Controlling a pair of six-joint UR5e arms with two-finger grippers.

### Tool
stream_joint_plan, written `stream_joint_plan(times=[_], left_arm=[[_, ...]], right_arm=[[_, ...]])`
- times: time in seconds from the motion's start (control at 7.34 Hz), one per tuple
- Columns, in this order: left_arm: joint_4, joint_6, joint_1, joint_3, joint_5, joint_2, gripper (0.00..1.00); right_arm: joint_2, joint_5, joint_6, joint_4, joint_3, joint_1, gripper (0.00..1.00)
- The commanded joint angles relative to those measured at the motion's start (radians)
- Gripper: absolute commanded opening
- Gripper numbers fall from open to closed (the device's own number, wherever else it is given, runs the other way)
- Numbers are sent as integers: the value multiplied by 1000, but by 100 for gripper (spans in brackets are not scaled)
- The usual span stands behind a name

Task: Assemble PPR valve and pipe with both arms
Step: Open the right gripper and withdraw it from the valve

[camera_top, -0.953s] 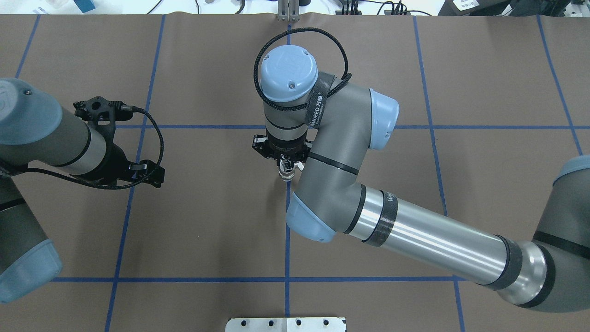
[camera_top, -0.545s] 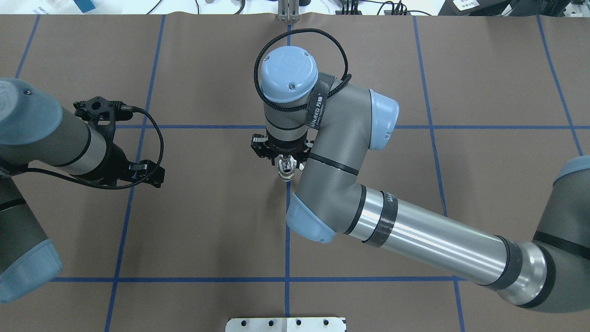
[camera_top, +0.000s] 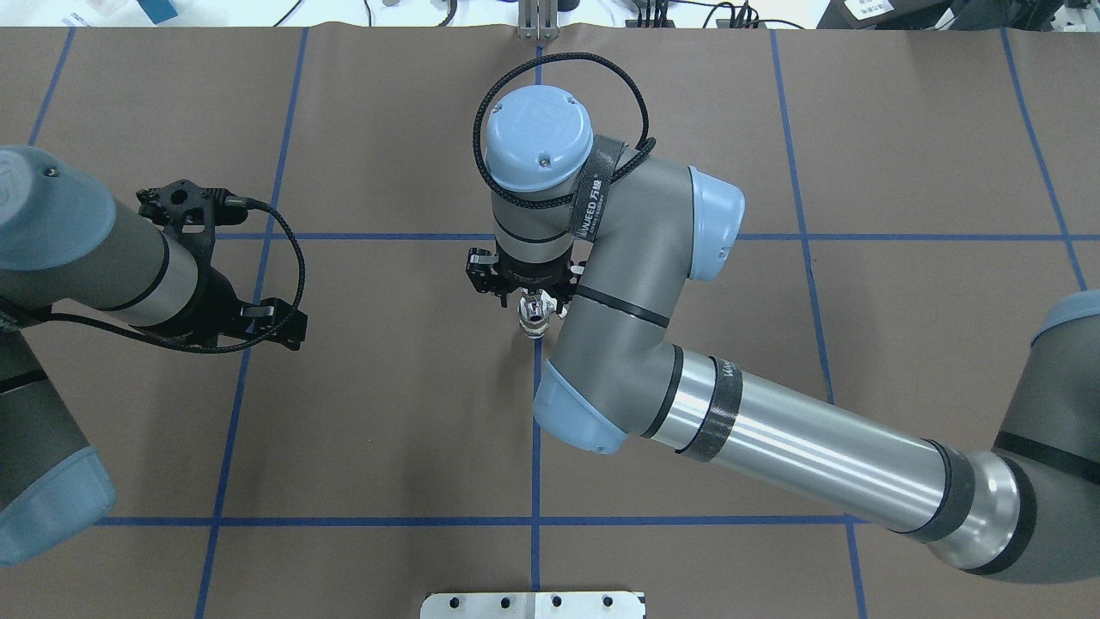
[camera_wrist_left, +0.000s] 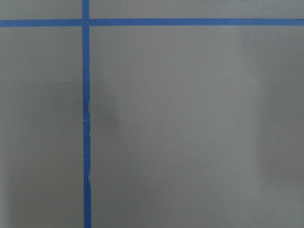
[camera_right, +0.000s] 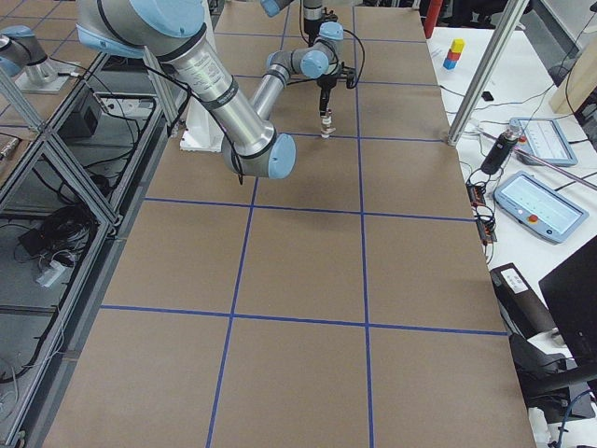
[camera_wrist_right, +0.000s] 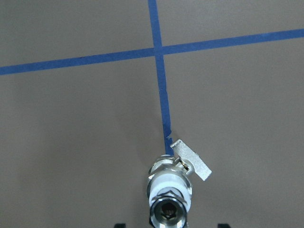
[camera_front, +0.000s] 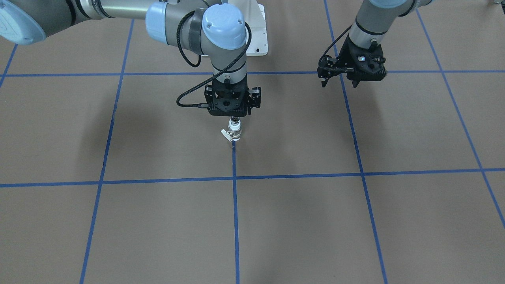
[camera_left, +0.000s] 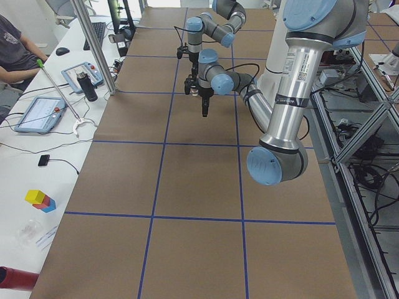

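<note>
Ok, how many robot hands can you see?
2. The right hand is just above the upright PPR valve; the left hand hangs apart on the robot's left side, nothing in it. None seem hidden.

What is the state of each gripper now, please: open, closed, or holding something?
Left gripper: open, holding nothing.
Right gripper: open, just above the upright PPR valve, not gripping it.

PPR valve (camera_front: 234, 133) on table (camera_front: 158, 221) | right pincer (camera_front: 234, 118) above it | left pincer (camera_front: 339, 83) apart
</note>
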Motion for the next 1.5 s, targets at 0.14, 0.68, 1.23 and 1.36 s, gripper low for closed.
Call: stream_joint_plan(times=[0.14,0.68,1.23,1.36], left_arm=[[0,122,-90,-57,-46,104,99],[-7,777,-500,26,-246,316,99],[-6,1190,-766,274,-310,314,99],[-6,1223,-774,295,-331,316,99]], right_arm=[[-250,20,-15,-4,305,58,99],[-651,143,-434,4,473,312,99],[-958,350,-972,2,444,726,99],[-982,370,-1036,2,409,807,99]])
